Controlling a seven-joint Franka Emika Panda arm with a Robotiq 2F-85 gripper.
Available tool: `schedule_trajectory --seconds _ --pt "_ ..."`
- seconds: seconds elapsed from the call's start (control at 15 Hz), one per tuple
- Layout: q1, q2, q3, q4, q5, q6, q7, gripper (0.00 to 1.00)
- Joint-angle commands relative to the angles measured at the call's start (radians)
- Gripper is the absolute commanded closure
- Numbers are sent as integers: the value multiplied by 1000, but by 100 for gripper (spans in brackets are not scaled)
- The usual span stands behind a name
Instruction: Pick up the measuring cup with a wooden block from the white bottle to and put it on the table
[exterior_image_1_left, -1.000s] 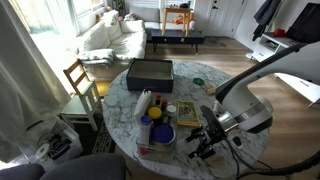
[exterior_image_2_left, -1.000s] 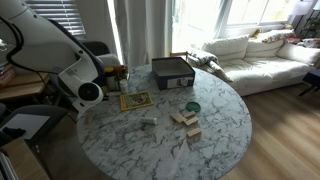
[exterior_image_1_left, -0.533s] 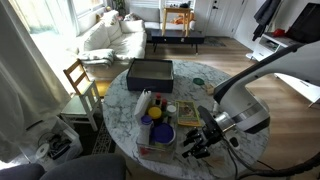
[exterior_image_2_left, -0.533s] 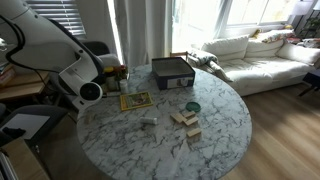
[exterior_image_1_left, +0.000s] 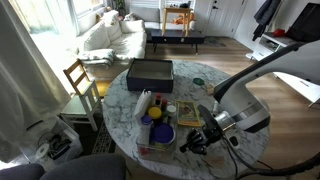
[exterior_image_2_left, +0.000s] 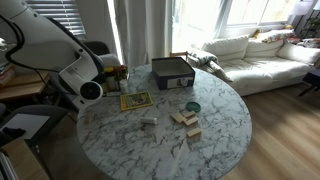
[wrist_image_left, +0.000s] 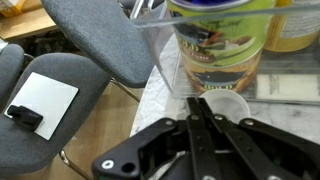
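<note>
In the wrist view my gripper (wrist_image_left: 195, 100) comes in from the bottom, its two fingers pressed together at the left rim of a small white measuring cup (wrist_image_left: 228, 106). The cup stands on the marble table (wrist_image_left: 165, 95) just in front of a labelled can. No wooden block shows inside the cup. In an exterior view the gripper (exterior_image_1_left: 192, 143) hangs low over the table's near edge, right of the can's blue lid (exterior_image_1_left: 160, 132). The slim white bottle (exterior_image_1_left: 143, 103) lies left of the lid. Several wooden blocks (exterior_image_2_left: 185, 120) lie on the table (exterior_image_2_left: 220, 130) in an exterior view.
A yellow-green labelled can (wrist_image_left: 218, 45) and a clear plastic container (wrist_image_left: 160, 50) stand right behind the cup. A black box (exterior_image_1_left: 150, 72) sits at the table's far side. Grey chair seats (wrist_image_left: 95, 35) are beside the table edge, and a wooden chair (exterior_image_1_left: 80, 82) stands further off.
The jaws were open a second ago and have closed together at the cup's rim. The arm has hardly shifted.
</note>
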Motion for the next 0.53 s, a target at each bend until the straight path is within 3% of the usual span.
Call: schedule_trajectory --seconds 0.0,0.47 --pt "28 -21 -7 -9 -32 87 4 100" --pt "74 -84 4 -43 -208 349 78 99"
